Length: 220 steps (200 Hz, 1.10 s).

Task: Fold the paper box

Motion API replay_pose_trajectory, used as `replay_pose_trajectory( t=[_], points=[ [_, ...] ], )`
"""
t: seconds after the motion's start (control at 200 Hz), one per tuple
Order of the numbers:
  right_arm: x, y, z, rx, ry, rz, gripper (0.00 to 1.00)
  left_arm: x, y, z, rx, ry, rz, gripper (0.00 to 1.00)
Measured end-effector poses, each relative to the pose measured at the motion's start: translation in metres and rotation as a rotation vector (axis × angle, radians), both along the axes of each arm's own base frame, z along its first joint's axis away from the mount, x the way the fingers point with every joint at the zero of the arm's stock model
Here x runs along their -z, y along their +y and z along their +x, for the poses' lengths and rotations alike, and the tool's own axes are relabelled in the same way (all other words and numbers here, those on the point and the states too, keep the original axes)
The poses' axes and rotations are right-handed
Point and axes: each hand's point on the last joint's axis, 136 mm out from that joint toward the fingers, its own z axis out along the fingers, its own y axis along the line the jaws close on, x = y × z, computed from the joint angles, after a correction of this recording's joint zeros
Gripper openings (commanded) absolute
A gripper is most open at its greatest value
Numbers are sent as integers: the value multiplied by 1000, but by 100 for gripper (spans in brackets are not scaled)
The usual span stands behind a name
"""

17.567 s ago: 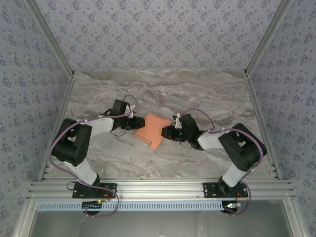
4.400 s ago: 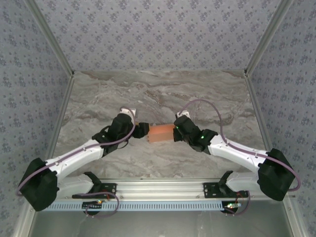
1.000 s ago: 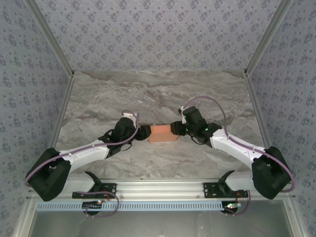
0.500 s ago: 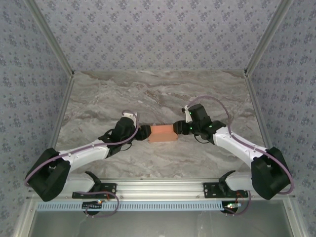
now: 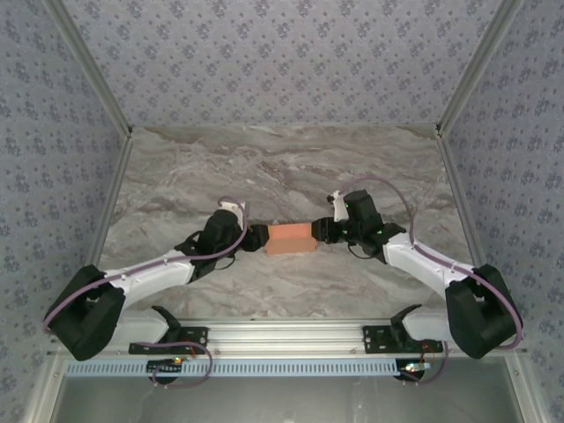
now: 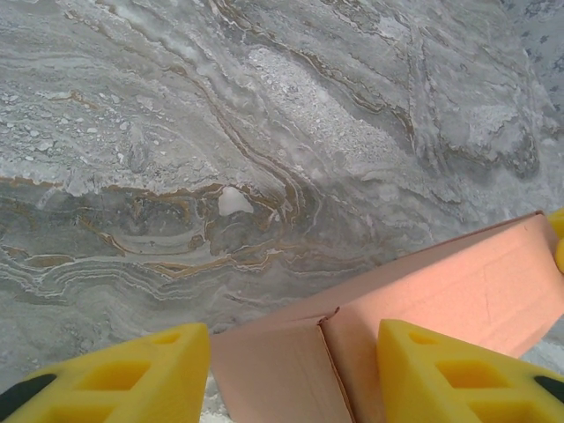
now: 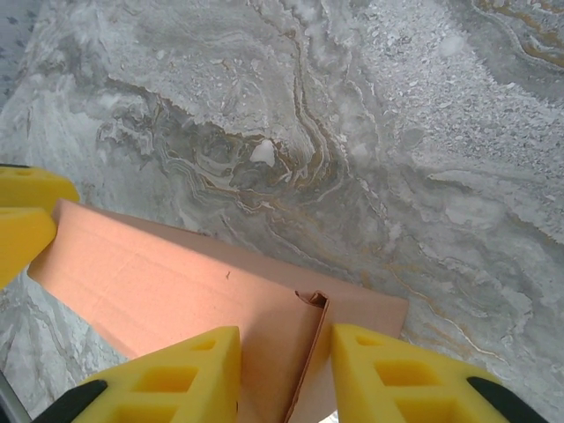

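Observation:
The paper box [image 5: 289, 238] is a small salmon-orange closed block lying flat mid-table, long side left to right. My left gripper [image 5: 257, 238] is at its left end. In the left wrist view both yellow fingers [image 6: 115, 374] flank the paper box [image 6: 458, 282] end, and my left gripper [image 6: 293, 330] is part open. My right gripper [image 5: 319, 232] is at the right end. In the right wrist view my right gripper [image 7: 284, 333] has its jaws part open around the upright edge of the end flap [image 7: 308, 352] of the paper box [image 7: 150, 273], with a gap left of the flap.
Grey marbled tabletop [image 5: 291, 167] lies all round the box, fenced by patterned walls [image 5: 282, 62] at the back and sides. An aluminium rail [image 5: 282, 335] with the arm bases runs along the near edge. The left gripper's yellow fingertips [image 7: 22, 220] show at the box's left end.
The right arm's wrist has swung rightward and back while its jaws widened slightly at the box's right end. The left jaws have opened slightly. The box has been turned to lie straight left to right.

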Motion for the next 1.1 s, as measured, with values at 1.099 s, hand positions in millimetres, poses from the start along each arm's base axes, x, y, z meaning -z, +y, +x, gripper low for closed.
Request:
replay_pose_trajectory(
  t=[1.099],
  points=[
    [-28, -3, 7, 42, -33, -84, 54, -11, 5, 2, -8, 24, 76, 74]
  ],
)
